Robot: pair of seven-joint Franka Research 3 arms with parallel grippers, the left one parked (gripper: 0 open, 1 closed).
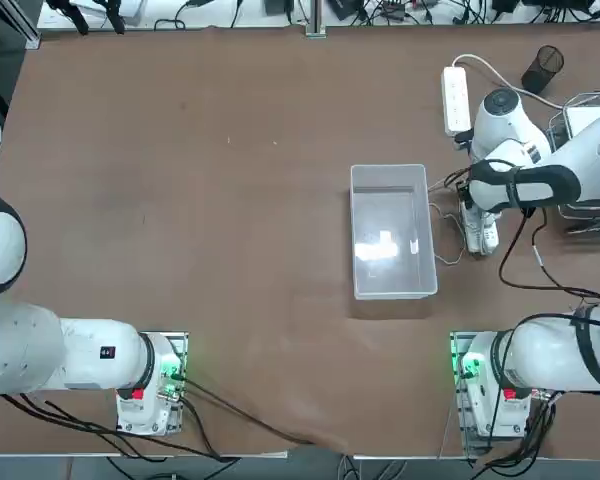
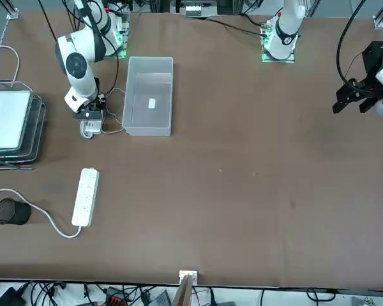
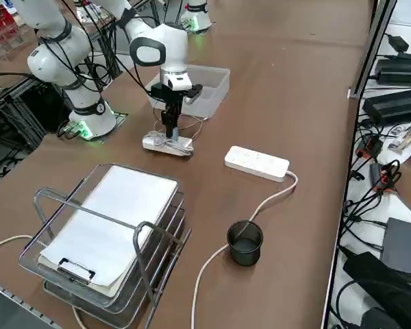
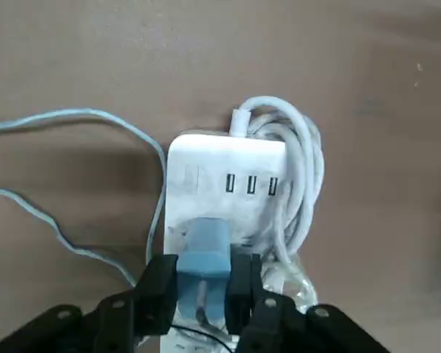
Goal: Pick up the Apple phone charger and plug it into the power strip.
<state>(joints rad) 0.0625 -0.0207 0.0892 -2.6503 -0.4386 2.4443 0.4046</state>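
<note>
Small pale cube-shaped plastic charger (image 4: 208,250) gripped

Toward the table's (image 1: 230,200) right edge, its flat sides are clamped by the right gripper (image 4: 206,283) over a cable-wrapped white strip (image 4: 195,173); light, hard, slippery handling is expected. Farther, the long white power strip (image 1: 456,100) is seen.

Tabletop (image 1: 250,250): bin (image 1: 393,240), wrapped strip (image 1: 480,232) just right of it. Power strip (image 1: 457,100) beyond both; cup (image 3: 244,250) to its right, cord (image 3: 204,267) passing beside. Rack (image 3: 168,240) farther right, clipboard (image 3: 116,212) on top. Right hand (image 4: 206,276) over wrapped strip, charger (image 4: 206,239) between fingers.
</note>
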